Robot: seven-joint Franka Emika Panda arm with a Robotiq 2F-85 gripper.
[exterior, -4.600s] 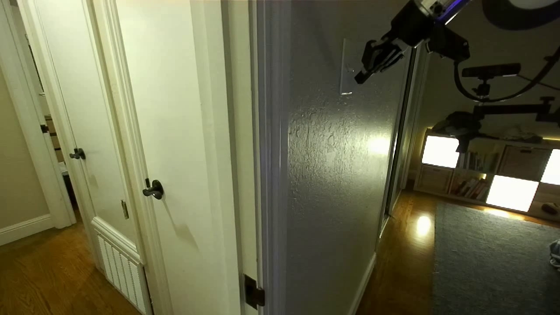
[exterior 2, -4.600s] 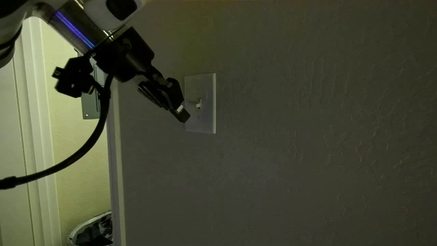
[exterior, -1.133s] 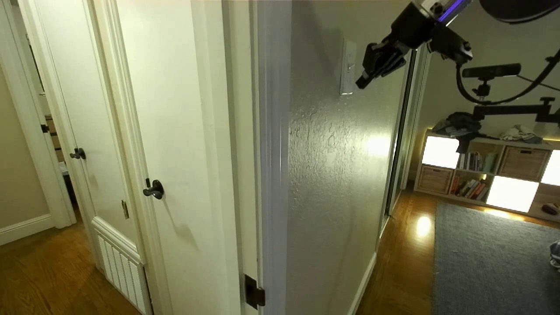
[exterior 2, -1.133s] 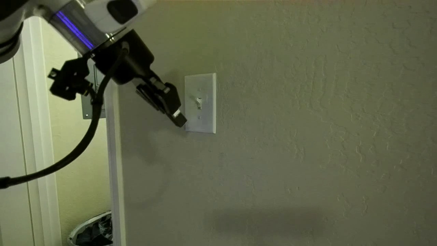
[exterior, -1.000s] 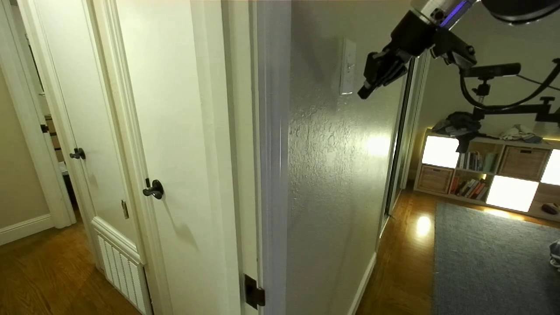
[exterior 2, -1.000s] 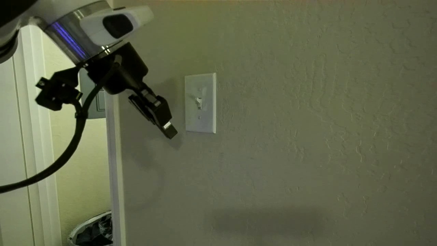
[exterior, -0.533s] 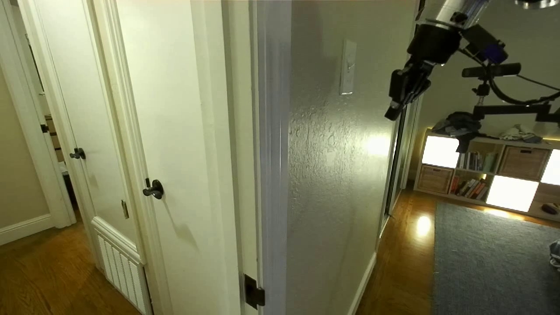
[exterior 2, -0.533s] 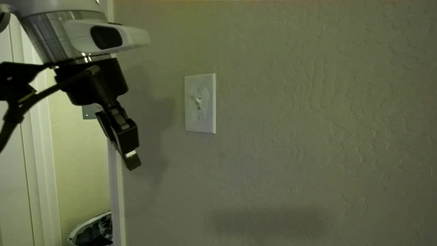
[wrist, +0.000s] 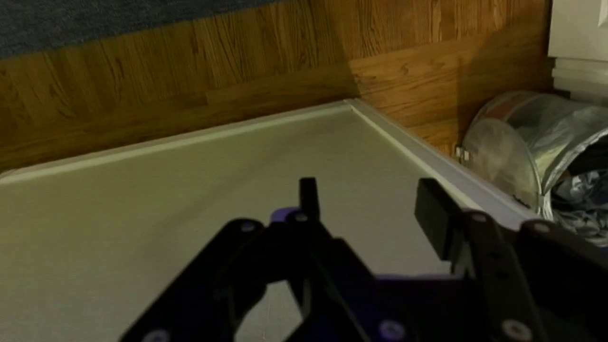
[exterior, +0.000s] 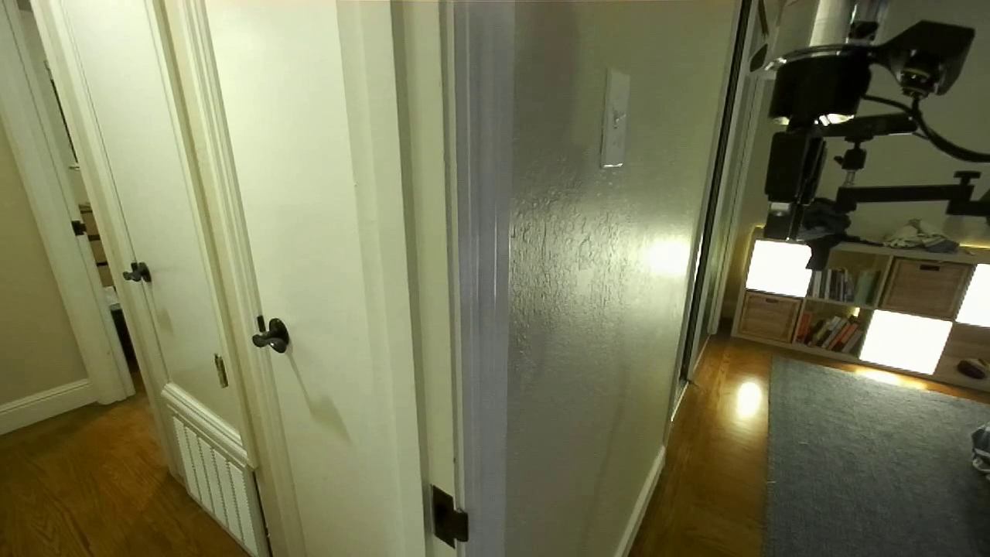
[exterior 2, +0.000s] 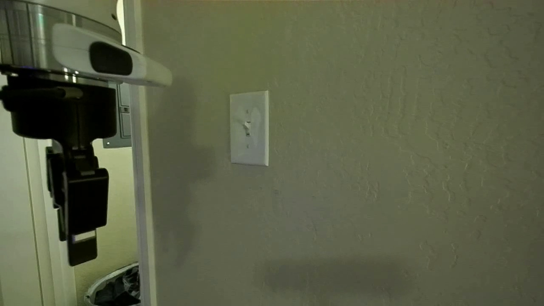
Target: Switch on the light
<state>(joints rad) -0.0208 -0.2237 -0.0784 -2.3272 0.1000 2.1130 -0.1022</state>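
Observation:
The light itself is out of view; the wall round its switch is lit, with shadows on it. The pale switch plate (exterior 2: pixel 259 144) is upright on the wall in both exterior views, its small toggle (exterior 2: pixel 247 126) tilted up. My gripper (exterior 2: pixel 78 250) hangs straight down, well to the side of the plate and lower, touching nothing. In an exterior view the gripper (exterior: pixel 793 224) shows against the far shelf. The wrist view has the gripper (wrist: pixel 368 199) with its black fingers (wrist: pixel 432 213) apart and only wall behind the gap. The plate does not show in that view.
A door frame (exterior 2: pixel 142 191) borders the wall beside my gripper. Beyond it are a grey metal panel (exterior 2: pixel 123 127) and a bin (wrist: pixel 522 142) on the floor. A camera on a stand arm (exterior: pixel 901 193) and a shelf (exterior: pixel 843 298) are behind the arm.
The toggle went from down to up, and the wall and room brightened. My gripper then drew back from the plate, swung to point straight down, and its fingers opened.

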